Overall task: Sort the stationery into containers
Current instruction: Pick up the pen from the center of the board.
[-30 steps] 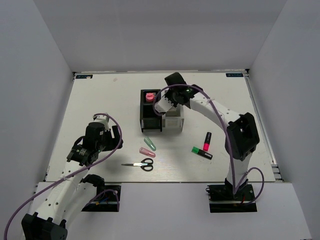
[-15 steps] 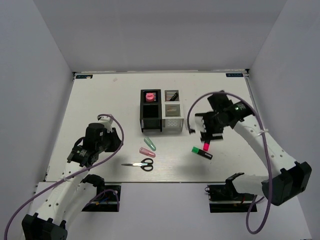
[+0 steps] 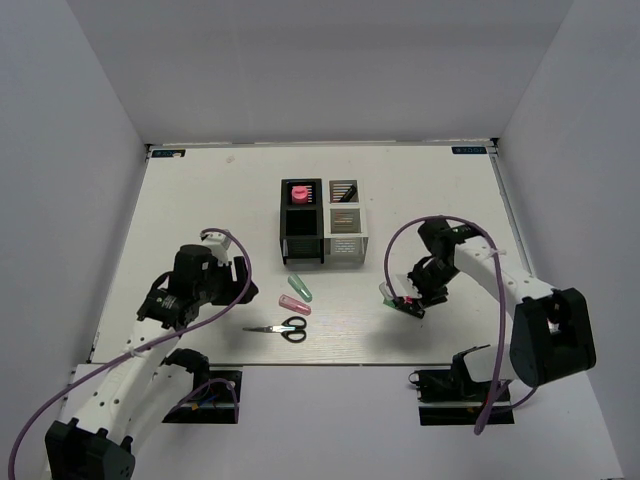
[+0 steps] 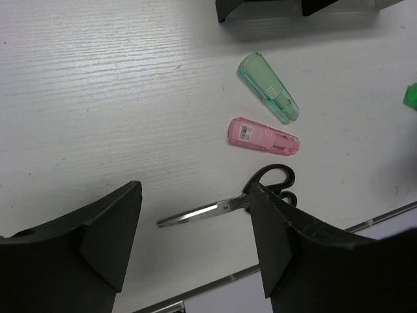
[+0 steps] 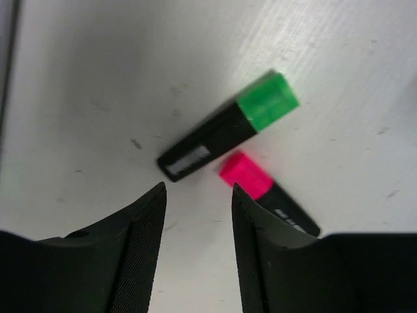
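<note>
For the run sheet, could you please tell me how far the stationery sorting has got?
Done: pink tube in a black box; a dark marker, seemingly, in a white box. In hand: nothing; the open right gripper hovers over the green highlighter and pink highlighter. Remaining: those, scissors near the open left gripper, green capsule, pink capsule.

the pink-capped highlighter (image 5: 272, 195) slips behind a finger (image 5: 280, 274), and the containers (image 4: 254, 8) are cut by the top edge.

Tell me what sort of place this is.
Probably a robot lab test cell, not an office: a white table boxed in by bare walls, a left arm and right arm bolted at its near edge, and scissors staged near organiser boxes.
</note>
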`<action>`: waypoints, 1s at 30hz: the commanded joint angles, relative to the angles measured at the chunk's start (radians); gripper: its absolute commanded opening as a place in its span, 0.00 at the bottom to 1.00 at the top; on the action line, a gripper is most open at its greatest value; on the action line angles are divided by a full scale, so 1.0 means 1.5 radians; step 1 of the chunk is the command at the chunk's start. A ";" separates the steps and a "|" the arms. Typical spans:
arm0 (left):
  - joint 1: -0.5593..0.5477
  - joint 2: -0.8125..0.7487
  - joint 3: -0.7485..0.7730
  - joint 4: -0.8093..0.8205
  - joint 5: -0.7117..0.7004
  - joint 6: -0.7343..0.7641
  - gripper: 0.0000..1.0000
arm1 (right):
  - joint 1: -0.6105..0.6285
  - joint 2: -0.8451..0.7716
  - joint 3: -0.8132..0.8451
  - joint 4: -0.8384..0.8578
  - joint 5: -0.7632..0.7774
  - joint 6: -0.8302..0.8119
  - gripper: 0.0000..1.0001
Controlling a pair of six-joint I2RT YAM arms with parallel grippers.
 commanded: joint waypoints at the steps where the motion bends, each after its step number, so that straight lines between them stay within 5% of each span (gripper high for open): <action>1: 0.003 0.003 0.006 -0.002 0.007 0.007 0.77 | -0.022 0.028 0.014 0.100 -0.041 -0.106 0.48; 5: 0.003 0.008 0.007 -0.002 0.009 0.008 0.77 | -0.034 0.057 0.053 0.140 -0.039 -0.107 0.59; 18: 0.004 0.033 0.012 -0.009 0.001 0.009 0.79 | -0.059 0.143 0.116 -0.005 0.008 -0.350 0.63; 30: 0.004 0.045 0.013 -0.011 -0.004 0.010 0.79 | -0.058 0.143 0.005 0.160 0.027 -0.381 0.64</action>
